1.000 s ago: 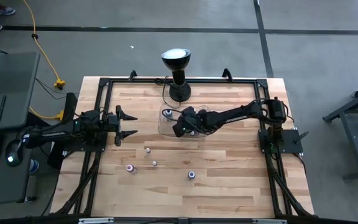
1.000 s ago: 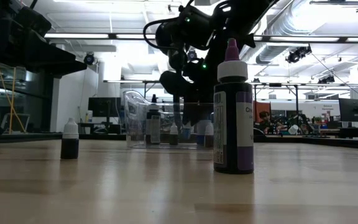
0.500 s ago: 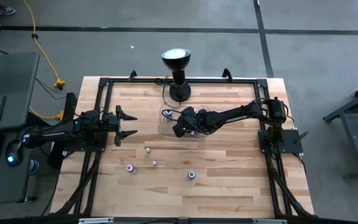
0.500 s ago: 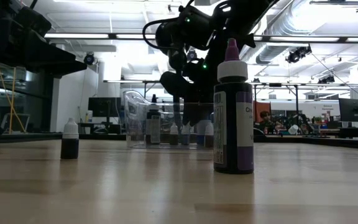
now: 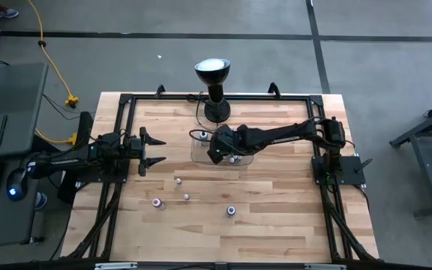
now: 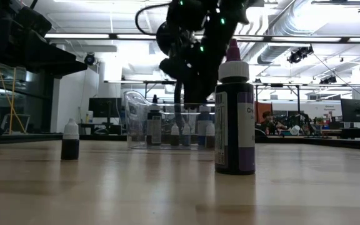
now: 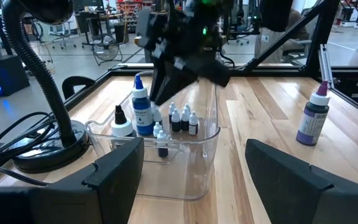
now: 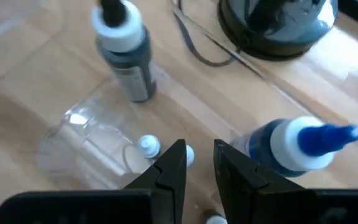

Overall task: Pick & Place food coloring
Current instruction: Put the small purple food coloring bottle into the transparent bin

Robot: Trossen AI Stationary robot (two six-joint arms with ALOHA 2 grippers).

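Observation:
A clear plastic tray (image 5: 196, 147) stands near the table's far middle. It holds a tall blue dropper bottle (image 8: 297, 146), a dark black-capped bottle (image 8: 126, 46) and several tiny white-capped food coloring bottles (image 7: 182, 119). My right gripper (image 8: 199, 165) hovers over the tray (image 8: 73, 124), pointing down, narrowly open and empty (image 5: 214, 154). My left gripper (image 5: 154, 150) waits open to the left of the tray. Loose bottles stand upright on the near half of the wood: one purple-capped (image 5: 232, 211), one pinkish (image 5: 157, 202) and two whitish (image 5: 177, 180), (image 5: 187, 197).
A black lamp (image 5: 213, 82) with its cable stands just beyond the tray, close to my right arm. A black frame runs around the table's edges. In the low view a purple bottle (image 6: 234, 112) fills the foreground, with a small dark one (image 6: 70, 140) to the left.
My right gripper has risen out of the tray, its arm straightening a little. The bottles in the tray and on the table have stayed where they were.

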